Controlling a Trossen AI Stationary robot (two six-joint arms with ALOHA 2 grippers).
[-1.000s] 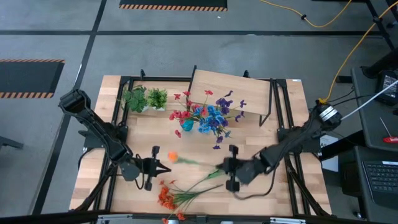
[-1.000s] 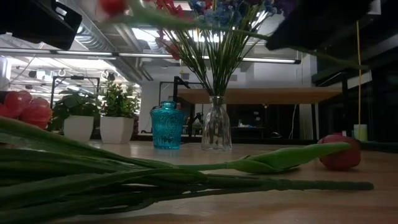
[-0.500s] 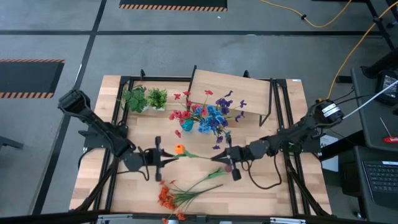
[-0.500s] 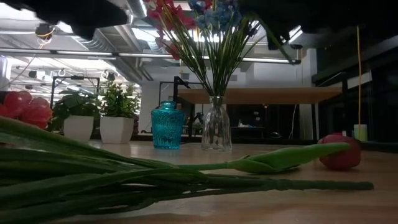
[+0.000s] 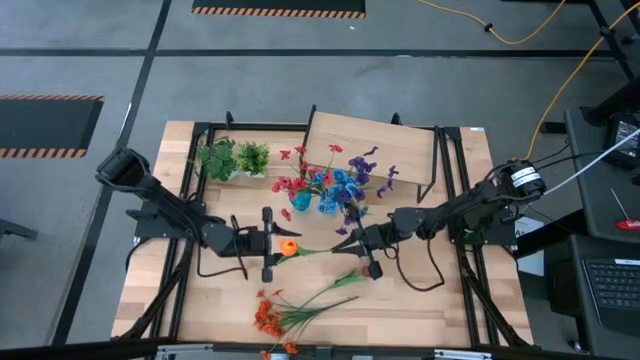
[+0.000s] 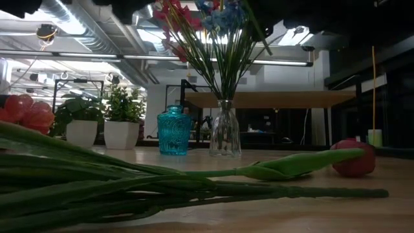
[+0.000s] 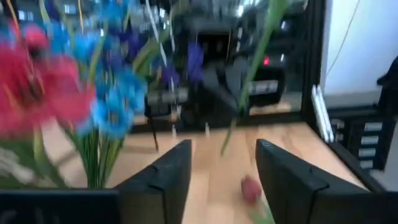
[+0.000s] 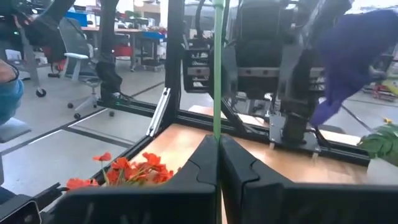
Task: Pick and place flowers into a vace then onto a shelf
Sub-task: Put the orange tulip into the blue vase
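An orange tulip point(image 5: 288, 247) hangs over the table's middle, its green stem point(image 5: 320, 248) running level to my right gripper point(image 5: 358, 247), which is shut on it. My left gripper point(image 5: 272, 246) stands open just left of the bloom; I cannot tell whether it touches it. A clear glass vase point(image 6: 225, 129) holds red, blue and purple flowers point(image 5: 330, 188), just beyond the tulip. The shelf point(image 5: 375, 148) stands at the far edge behind the vase. An orange spray point(image 5: 290, 312) lies flat near the near edge. My right gripper pinches the tulip's green stem point(image 8: 217, 127) between its two shut fingers, near the stem's end away from the bloom. The fingers come level from the table's right and lie roughly along the stem. The tulip is lifted clear, about level, bloom toward the left gripper.
Two small potted green plants point(image 5: 233, 158) stand at the far left. A teal glass jar point(image 6: 174, 131) sits beside the vase. A red bloom point(image 6: 352, 158) lies on the table. Black frame rails point(image 5: 452, 200) run along the table's sides.
My right gripper has carried the tulip up and toward the far edge, nearer the vase, tipping level. My left gripper has opened beside the bloom end. The right stays shut on the stem, which now hangs level.
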